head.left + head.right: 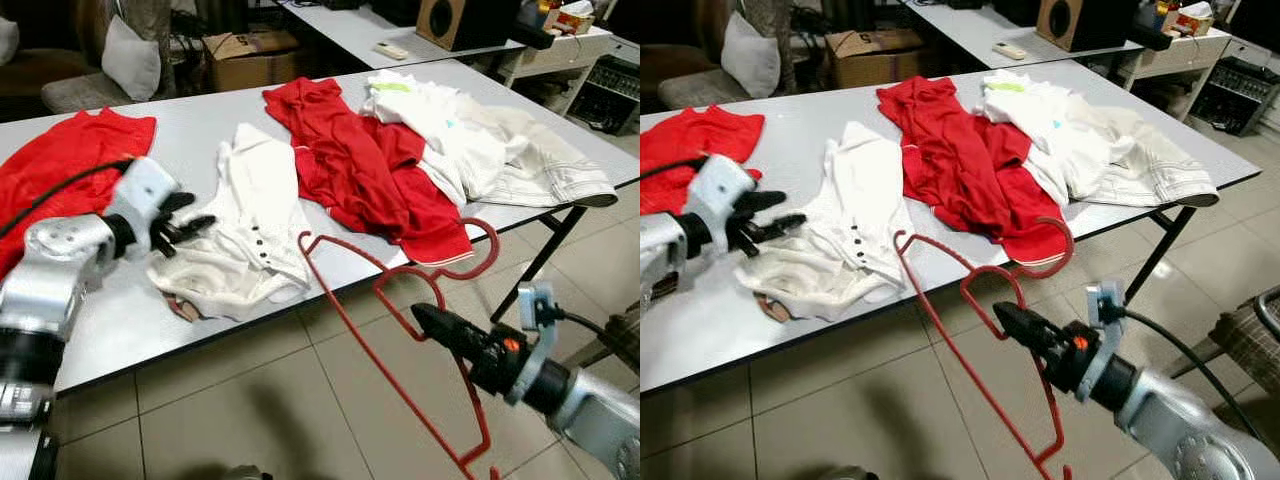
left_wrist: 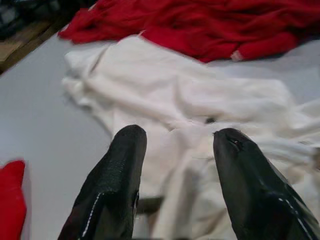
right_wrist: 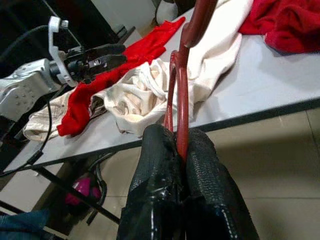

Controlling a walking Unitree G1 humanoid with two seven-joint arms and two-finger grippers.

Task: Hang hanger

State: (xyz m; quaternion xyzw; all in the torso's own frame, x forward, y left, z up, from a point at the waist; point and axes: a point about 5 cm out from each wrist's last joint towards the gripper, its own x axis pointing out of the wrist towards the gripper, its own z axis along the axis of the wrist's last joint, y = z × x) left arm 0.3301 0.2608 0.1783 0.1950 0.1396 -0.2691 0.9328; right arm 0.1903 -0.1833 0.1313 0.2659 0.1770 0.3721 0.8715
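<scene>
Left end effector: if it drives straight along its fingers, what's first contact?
Probably the white shirt on the table: the left end effector, fingers open, points right at its crumpled near edge. Depth unclear.

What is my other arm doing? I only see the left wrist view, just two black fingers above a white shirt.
Observer: Your right gripper has a red hanger, jaws shut on it.
Operator: Where is the hanger?
Observer: It is out over the floor, in front of the near edge of the table, with its hook up by that edge.
Operator: Is anything on it yet?
Observer: No, the hanger is bare. The white shirt lies flat on the table, with the left gripper beside it.
</scene>
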